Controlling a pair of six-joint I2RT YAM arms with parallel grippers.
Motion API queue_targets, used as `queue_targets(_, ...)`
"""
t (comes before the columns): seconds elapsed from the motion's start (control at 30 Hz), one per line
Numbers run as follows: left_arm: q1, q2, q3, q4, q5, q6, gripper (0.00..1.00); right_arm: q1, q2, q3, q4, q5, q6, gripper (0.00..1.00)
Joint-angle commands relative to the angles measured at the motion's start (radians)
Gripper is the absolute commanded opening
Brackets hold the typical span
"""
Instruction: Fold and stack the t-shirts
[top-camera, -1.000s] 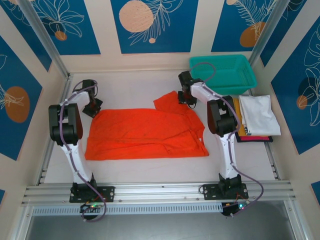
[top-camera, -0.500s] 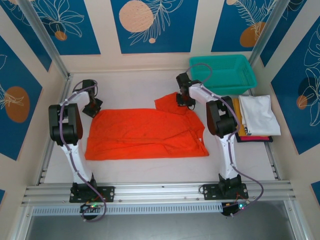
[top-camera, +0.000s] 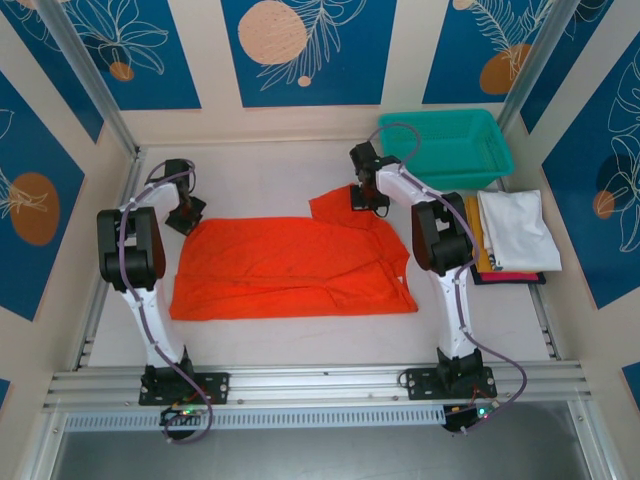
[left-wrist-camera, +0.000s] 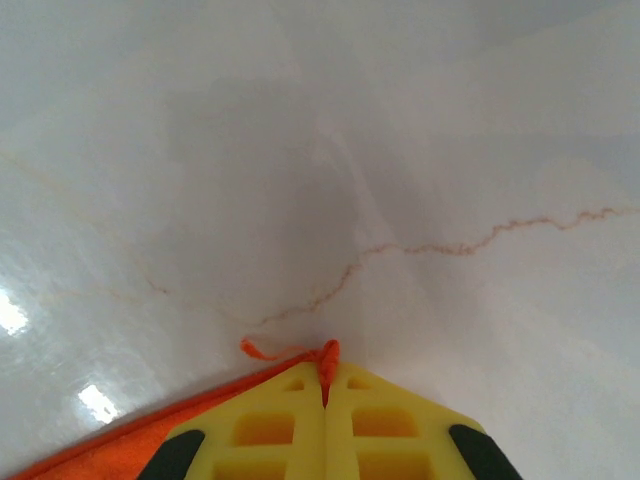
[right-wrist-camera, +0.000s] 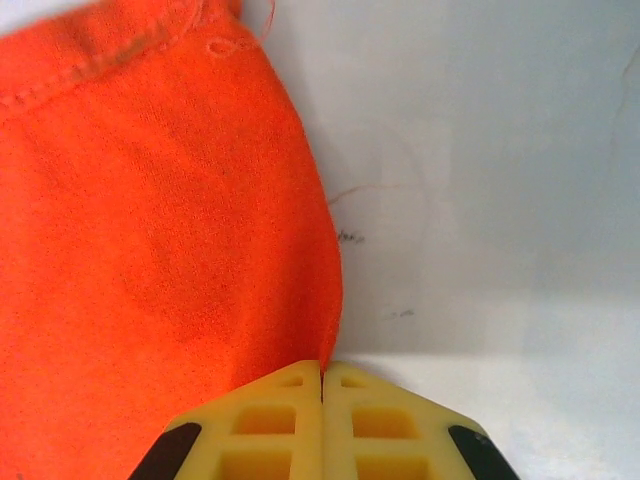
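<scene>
- T-shirt cloth is sitting between the tips of both pincers: the orange-red t-shirt is being gripped at two places along its far side.
- Left pincer is pressing its yellow fingers fully together, and in the left wrist view a thin fold of orange cloth with a loose thread is poking out of the seam between them.
- That grip is sitting at the shirt's far left corner, low against the desk.
- Right pincer is likewise closing all the way; in the right wrist view the cloth's edge is running straight into the line where its fingers meet.
- That grip is sitting on the right edge of the sleeve flap that is sticking out toward the far side of the desk.
- Between the two arms the shirt is lying spread flat as a wide rectangle, with its near edge toward the arm bases.
- Folded t-shirts are lying stacked at the right edge of the desk, just right of the right arm, with a white t-shirt on top and mustard-yellow, red and dark edges peeking out beneath.
- Teal mesh basket is standing at the far right corner, just beyond the stack.
</scene>
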Motion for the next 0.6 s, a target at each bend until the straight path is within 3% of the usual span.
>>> queue_targets(0.0, 0.003, -0.059, -0.011, -0.015, 0.033, 0.016, 0.0, 0.004, -0.073, 0.031, -0.019, 0.006, -0.02, 0.0)
queue_targets(0.57, 0.009, -0.264, -0.114, -0.005, 0.065, 0.05, 0.0, 0.018, -0.381, -0.235, 0.09, -0.007, -0.02, 0.0)
